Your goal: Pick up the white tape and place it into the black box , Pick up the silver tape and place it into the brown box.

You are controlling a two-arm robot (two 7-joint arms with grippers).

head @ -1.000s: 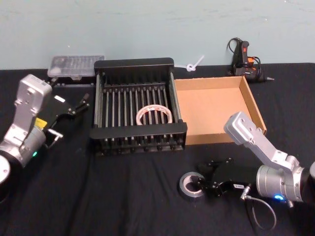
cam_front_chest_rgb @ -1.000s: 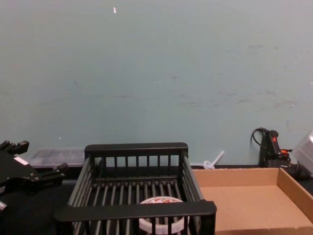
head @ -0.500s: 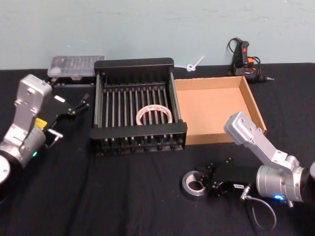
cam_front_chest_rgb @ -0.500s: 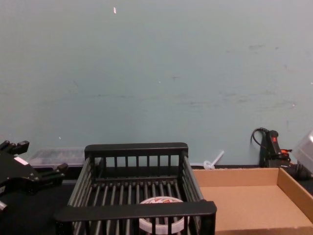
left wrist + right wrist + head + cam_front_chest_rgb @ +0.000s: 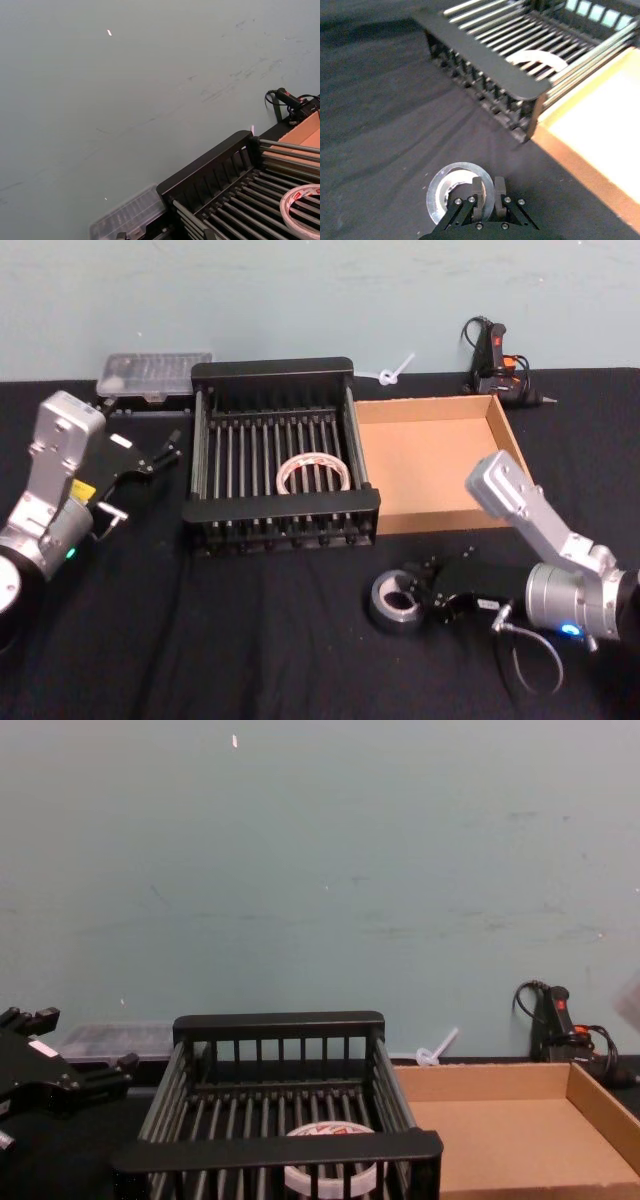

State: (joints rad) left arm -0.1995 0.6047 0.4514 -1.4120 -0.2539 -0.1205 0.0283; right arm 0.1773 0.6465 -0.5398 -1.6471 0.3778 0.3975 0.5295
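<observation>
The silver tape (image 5: pixel 397 598) is just above the black cloth in front of the boxes, slightly tilted. My right gripper (image 5: pixel 424 596) is shut on its near wall, with one finger (image 5: pixel 479 192) inside the hole and the other outside the silver tape (image 5: pixel 451 196). The white tape (image 5: pixel 313 473) lies flat on the barred floor of the black box (image 5: pixel 285 510); the white tape (image 5: pixel 330 1172) also shows through the crate's bars. The brown box (image 5: pixel 430 465) stands right of the crate with nothing in it. My left gripper (image 5: pixel 152 453) hovers open left of the crate.
A clear plastic case (image 5: pixel 155 373) lies behind the crate's left corner. A glue gun (image 5: pixel 495 360) with its cable stands at the back right, and a white plastic tie (image 5: pixel 393 370) lies by the wall. Black cloth (image 5: pixel 250 640) stretches across the near side.
The right arm has risen and shifted right, and the silver tape has moved with the gripper a little toward the boxes and tilted. The left arm has not moved.
</observation>
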